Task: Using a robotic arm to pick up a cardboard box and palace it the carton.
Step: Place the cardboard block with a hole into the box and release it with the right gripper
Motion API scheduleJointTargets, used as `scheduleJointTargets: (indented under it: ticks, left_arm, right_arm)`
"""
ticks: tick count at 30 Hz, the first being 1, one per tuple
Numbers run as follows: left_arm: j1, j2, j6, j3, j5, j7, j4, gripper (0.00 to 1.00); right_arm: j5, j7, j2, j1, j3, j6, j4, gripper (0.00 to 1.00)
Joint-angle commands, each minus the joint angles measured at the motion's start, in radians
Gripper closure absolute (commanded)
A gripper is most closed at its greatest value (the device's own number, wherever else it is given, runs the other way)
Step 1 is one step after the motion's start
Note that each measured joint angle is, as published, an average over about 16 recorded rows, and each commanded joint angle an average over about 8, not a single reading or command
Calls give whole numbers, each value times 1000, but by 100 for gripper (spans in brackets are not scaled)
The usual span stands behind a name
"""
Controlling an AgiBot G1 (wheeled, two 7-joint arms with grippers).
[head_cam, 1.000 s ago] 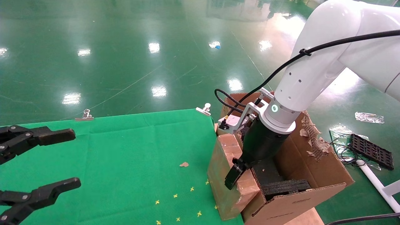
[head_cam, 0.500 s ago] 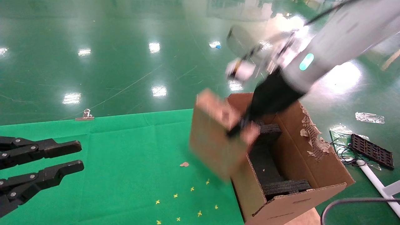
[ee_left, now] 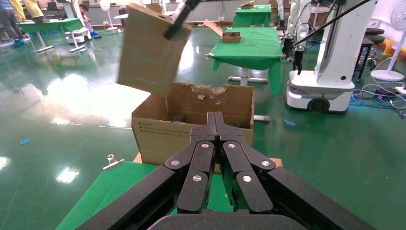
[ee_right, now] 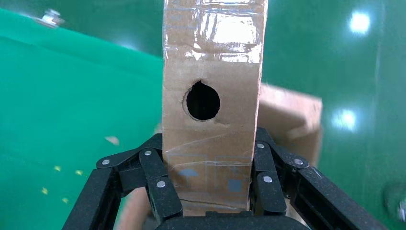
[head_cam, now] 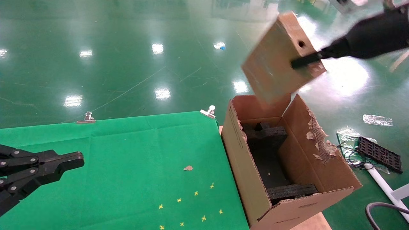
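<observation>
Held still at the near left over the green-clothed counter [head_cam: 127,153], the left end effector [head_cam: 68,161] has its fingers pressed together, idle and holding nothing.

At the counter's right edge stands the carton [head_cam: 319,172], mouth open upward, right flap torn ragged, black foam inserts [head_cam: 271,150] lining its inside. A clear slot shows between the foam pieces.

Farther off, the right end effector [ee_right: 209,184] pinches the cardboard box [head_cam: 278,59] across its narrow edge, one finger on each broad face, just below the small hole. Box is in the air, tilted, its lower corner above the carton's far wall; not touching the carton.

Step in hand, as judged: carry over and lower in. To do it well: bring the box square over the opening, rotate it until its broad faces run along the foam slot, then descend slowly, keeping clear of the torn flap. Release only once the box bears on foam; a tilted entry could catch on the rim.
</observation>
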Motion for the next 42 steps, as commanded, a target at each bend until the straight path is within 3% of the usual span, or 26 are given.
scheduleJointTargets:
  ticks: [1, 3, 4, 24, 42]
  left_arm:
    - [0, 0, 0, 0, 0, 0, 0, 27]
    - [0, 0, 0, 0, 0, 0, 0, 4]
    - [0, 0, 0, 0, 0, 0, 0, 0]
    - [0, -1, -1, 2, -1, 1, 0, 0]
    - [-1, -1, -1, 3, -2, 1, 0, 0]
  right_arm:
    - [-25, -4, 11, 4, -11, -6, -41, 100]
    - [-37, -5, 16, -12, -23, -8, -77, 100]
    - [-41, -6, 18, -22, -28, -8, -95, 100]
    - [-54, -22, -65, -269, -86, 14, -417, 100]
    - [-51, -12, -185, -443, -93, 99, -572, 100]
